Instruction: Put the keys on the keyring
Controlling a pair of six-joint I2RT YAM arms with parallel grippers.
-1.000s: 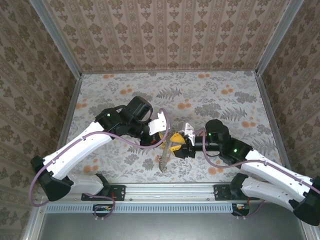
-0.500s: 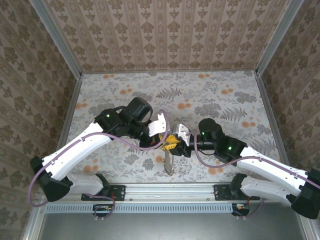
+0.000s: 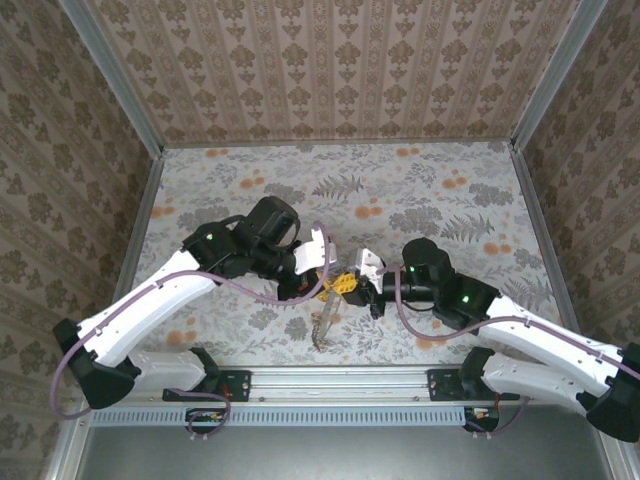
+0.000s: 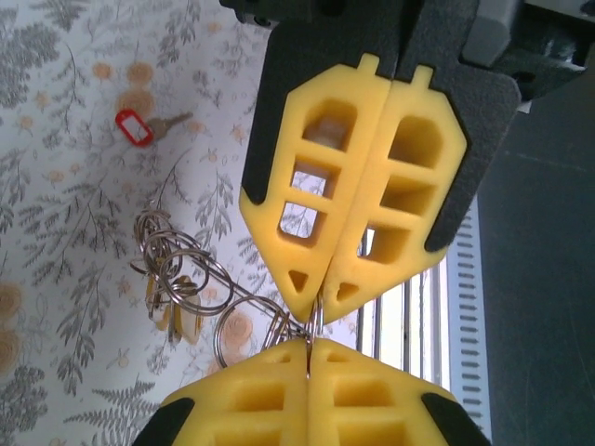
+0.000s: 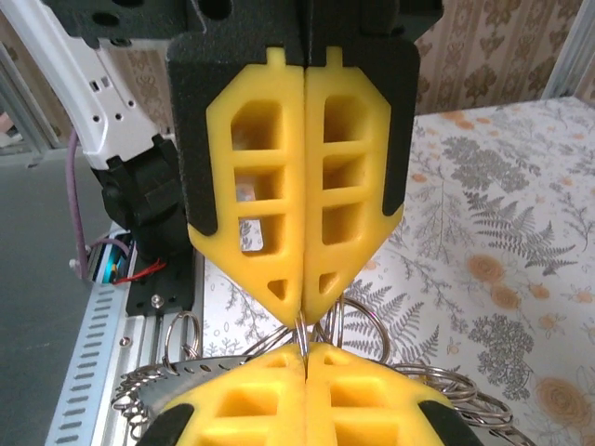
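Pinching keyring point(image 4: 173, 270) between them, left tool point(image 4: 316, 302), right tool point(image 5: 304, 312), red key point(image 4: 136, 127) apart

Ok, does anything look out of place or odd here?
The red key lies alone on the table, apart from the keyring, a bunch of metal loops. The left gripper and right gripper meet tip to tip, jaws shut on one loop.

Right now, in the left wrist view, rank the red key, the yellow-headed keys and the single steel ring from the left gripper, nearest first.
1. The steel ring, just left of the left gripper.
2. The yellow-headed keys, farther left among other rings.
3. The red key, upper left, lying apart.
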